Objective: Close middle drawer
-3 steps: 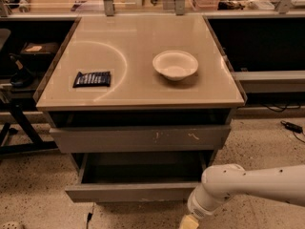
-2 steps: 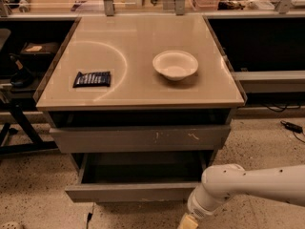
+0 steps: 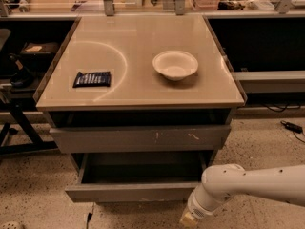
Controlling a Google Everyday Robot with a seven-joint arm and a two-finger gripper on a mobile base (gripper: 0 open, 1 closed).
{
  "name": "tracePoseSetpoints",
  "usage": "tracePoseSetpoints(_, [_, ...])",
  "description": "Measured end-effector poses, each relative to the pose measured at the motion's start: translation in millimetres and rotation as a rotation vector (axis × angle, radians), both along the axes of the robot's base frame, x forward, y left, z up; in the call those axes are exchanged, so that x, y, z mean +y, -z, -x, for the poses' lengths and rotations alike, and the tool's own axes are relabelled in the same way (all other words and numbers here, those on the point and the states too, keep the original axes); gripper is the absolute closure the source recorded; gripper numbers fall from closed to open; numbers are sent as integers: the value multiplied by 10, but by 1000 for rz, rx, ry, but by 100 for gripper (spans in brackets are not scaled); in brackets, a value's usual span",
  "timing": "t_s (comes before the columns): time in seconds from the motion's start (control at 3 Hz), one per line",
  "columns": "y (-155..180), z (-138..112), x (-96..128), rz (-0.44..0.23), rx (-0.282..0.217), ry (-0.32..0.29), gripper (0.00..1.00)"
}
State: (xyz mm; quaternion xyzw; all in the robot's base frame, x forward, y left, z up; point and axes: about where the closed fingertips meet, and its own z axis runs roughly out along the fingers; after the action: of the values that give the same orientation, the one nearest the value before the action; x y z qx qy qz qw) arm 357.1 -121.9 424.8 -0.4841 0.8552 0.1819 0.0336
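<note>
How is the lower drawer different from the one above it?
The lower drawer is pulled far out, showing its inside; the upper drawer sits nearly in. The upper front is taller with pale scratches; the lower is plain. Both are grey, handleless. The end effector hangs by the lower drawer's right corner.

Arm (image 3: 259, 182): smooth white casing, a thick round tube with a faint warm tint from the room light. At its 9 o'clock end the tube swells into a rounded joint housing, then steps down to a shorter, narrower white cylinder with a darker seam ring. Gripper (image 3: 189, 218): at 5 o'clock of the view, on the bottom edge. Only a pale cream, blocky part shows, duller than the arm's shell.
</note>
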Motion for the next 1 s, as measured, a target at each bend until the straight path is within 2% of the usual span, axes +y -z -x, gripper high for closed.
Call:
tracePoseSetpoints(0.33, [16,-127,-15,-4,-20,5,88])
tracePoseSetpoints(0.67, [18,-361,-87,10,-52,23,100])
tracePoseSetpoints(1.0, [56,-566,-171,21,-71,41,100])
